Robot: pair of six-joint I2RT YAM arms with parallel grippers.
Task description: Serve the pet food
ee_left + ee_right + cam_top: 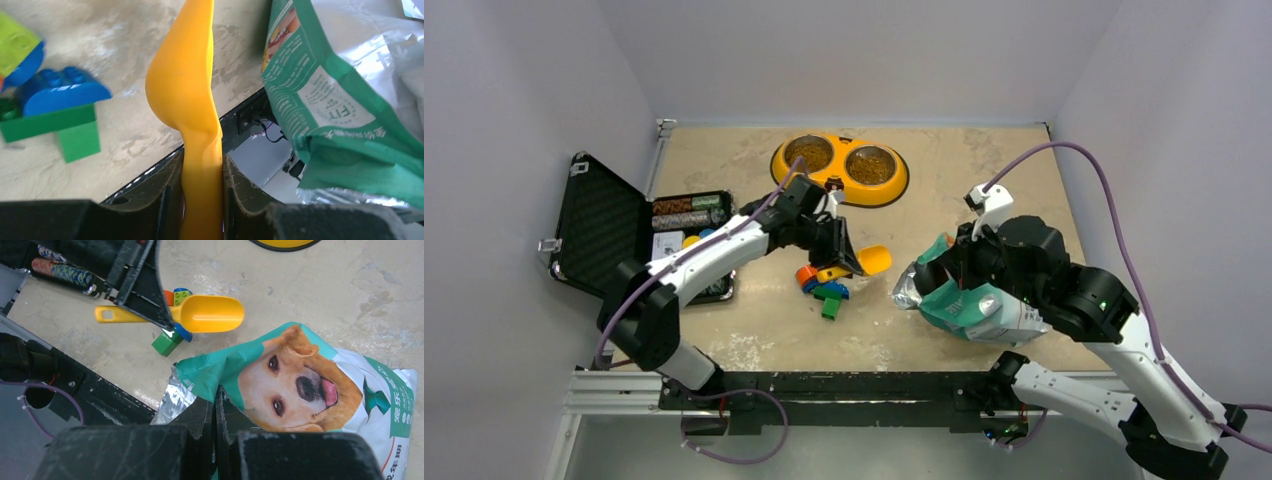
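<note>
Two arms seem to be readying a scoopful: left gripper (848, 252) clamps an empty yellow scoop (875, 260) by its handle, right gripper (216, 407) pinches the dog-printed bag (300, 385) at its rim (foil lining showing), kibble (871, 166) visible only in the far yellow double bowl (839, 186); next, probably, dipping scoop into bag.
</note>
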